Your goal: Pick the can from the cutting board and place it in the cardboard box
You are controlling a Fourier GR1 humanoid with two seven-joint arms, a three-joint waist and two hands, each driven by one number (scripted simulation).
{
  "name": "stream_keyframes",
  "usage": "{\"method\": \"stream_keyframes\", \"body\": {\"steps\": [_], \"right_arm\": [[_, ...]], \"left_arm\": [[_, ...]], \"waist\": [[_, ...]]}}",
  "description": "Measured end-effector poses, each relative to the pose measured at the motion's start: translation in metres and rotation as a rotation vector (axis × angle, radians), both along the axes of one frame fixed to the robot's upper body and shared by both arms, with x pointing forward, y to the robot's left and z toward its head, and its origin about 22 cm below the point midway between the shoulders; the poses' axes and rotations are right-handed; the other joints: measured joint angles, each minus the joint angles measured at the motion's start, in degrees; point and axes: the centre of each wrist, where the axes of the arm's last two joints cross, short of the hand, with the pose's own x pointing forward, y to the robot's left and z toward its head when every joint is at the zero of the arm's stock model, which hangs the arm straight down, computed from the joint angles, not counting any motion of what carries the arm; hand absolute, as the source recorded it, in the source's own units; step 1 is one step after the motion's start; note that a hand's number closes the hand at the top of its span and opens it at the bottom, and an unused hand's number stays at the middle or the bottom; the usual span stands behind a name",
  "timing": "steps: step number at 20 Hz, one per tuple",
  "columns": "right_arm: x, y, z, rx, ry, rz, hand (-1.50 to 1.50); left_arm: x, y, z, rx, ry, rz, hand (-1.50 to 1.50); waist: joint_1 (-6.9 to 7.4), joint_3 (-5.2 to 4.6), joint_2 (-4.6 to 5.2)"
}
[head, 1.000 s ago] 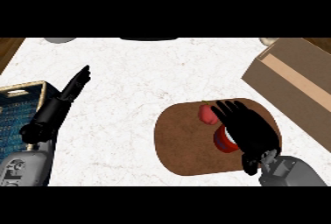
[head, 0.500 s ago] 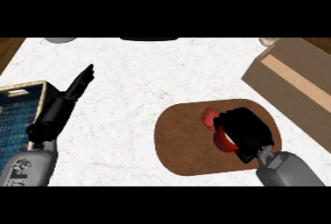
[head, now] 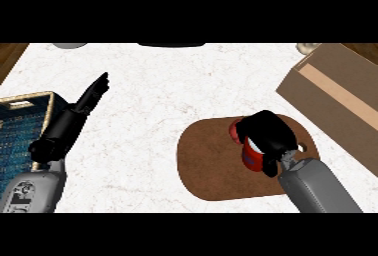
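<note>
No legible text, label, brand, number or sign appears on the can (head: 249,152), cardboard box (head: 336,95) or cutting board (head: 214,160).

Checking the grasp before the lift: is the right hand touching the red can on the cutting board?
Touching. The head view shows the right hand curled over the can, hiding most of it, no gap between them.

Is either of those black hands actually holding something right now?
Yes: the right hand is curled over the red can, around its side. The left hand holds nothing.
</note>
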Motion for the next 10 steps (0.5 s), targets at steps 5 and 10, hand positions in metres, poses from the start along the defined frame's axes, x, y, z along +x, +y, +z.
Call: {"method": "stream_keyframes", "body": {"steps": [5,10], "right_arm": [[0.025,0.014,-0.002,0.142,-0.032,-0.019,1.50],[0.036,0.025,0.016,0.203,-0.180,0.009,1.50]], "left_arm": [[0.003,0.001,-0.002,-0.006,0.001,-0.005,0.00],[-0.006,0.003,-0.005,-0.002,0.004,0.002,0.00]], "waist": [[0.17,0.24,0.18],[0.08,0.53,0.34]]}}
